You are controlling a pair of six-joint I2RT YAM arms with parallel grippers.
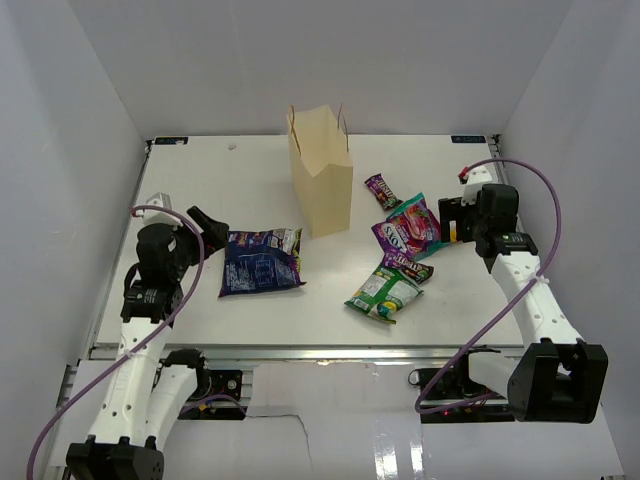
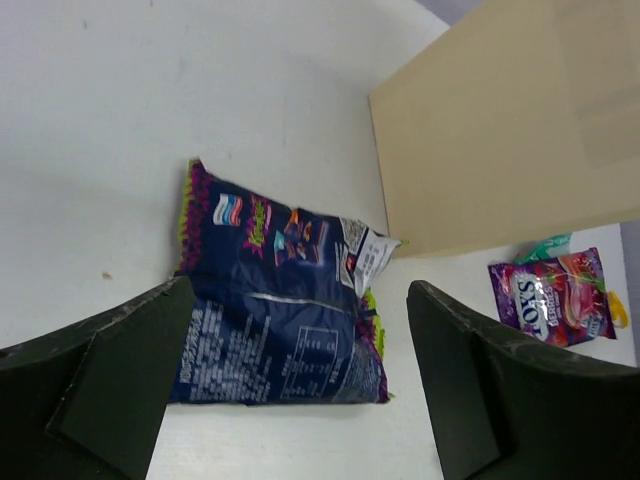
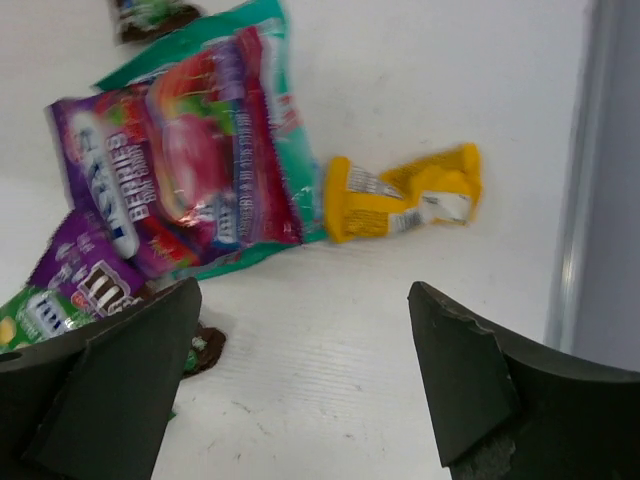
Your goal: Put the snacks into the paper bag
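Holds left gripper (image 2: 300, 290) spread over blue bag (image 1: 260, 262), likely light, slick, crinkly, best pinched at a crimped end. Holds right gripper (image 3: 305, 290) spread near yellow packet (image 3: 405, 200).

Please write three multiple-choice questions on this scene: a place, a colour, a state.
1. Where is the dark-blue bag relative to the paper bag? A) inside it B) lying to its left C) atop it
2. What colour is the small packet beside the pink-teal bag? A) yellow B) white C) black
3. How is the left hand? A) open, empty B) shut C) out of view
Answers: 1 B, the top view shows it; 2 A, the right wrist view shows it; 3 A, its jaws stand apart.
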